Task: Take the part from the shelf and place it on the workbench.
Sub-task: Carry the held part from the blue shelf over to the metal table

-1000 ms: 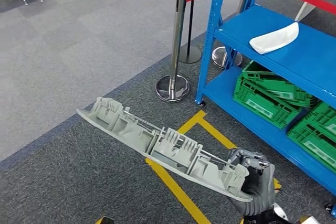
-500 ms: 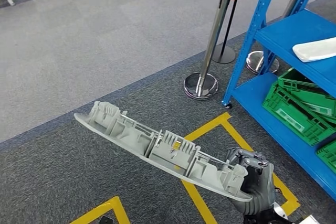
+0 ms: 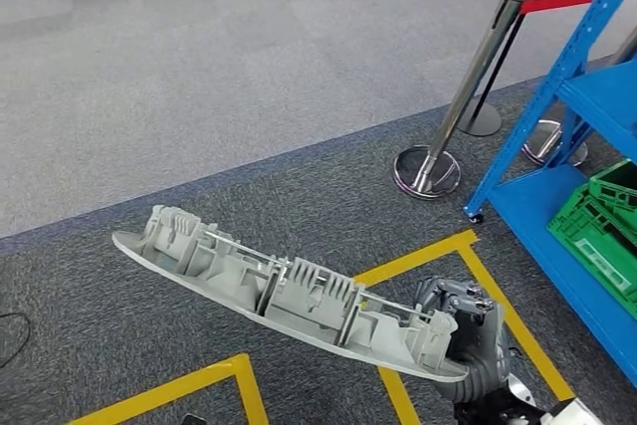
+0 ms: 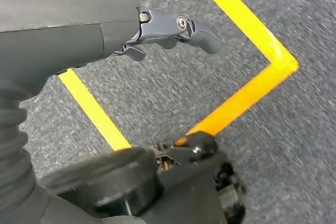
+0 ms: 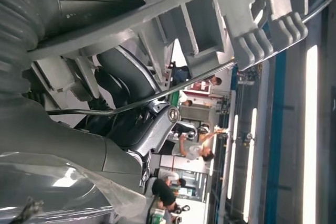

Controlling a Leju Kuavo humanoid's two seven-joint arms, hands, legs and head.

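The right hand [image 3: 467,333] is seen low at the near right of the head view, its dark fingers [image 3: 451,298] wrapped over one end of the part [image 3: 286,292], so that end is firmly gripped. In the right wrist view the same hold is shown from close behind: the fingers [image 5: 118,77] are curled through the ribbed underside of the part [image 5: 222,19]. The left hand [image 4: 170,27] is seen hanging over the floor with its fingers apart and nothing held.

The part, a long grey moulded piece with ribs and clips along its upper face, is carried in the air. It runs from the right hand out to the left and slightly farther away, its free end well clear of the floor.

The first step is judged to be done, since the part is off the blue shelf [image 3: 593,97], which stands at the far right. The carry to the workbench and the setting down are judged to be left; the workbench cannot be made out.

Open carpet [image 3: 225,77] lies ahead and to the left, so room for the long free end is plentiful there. Yellow floor lines [image 3: 421,261] are crossed beneath the part. To the right the chrome stanchion [image 3: 466,97], the shelf post and the green crates [image 3: 601,226] are near, and a swing of the part that way could catch them.
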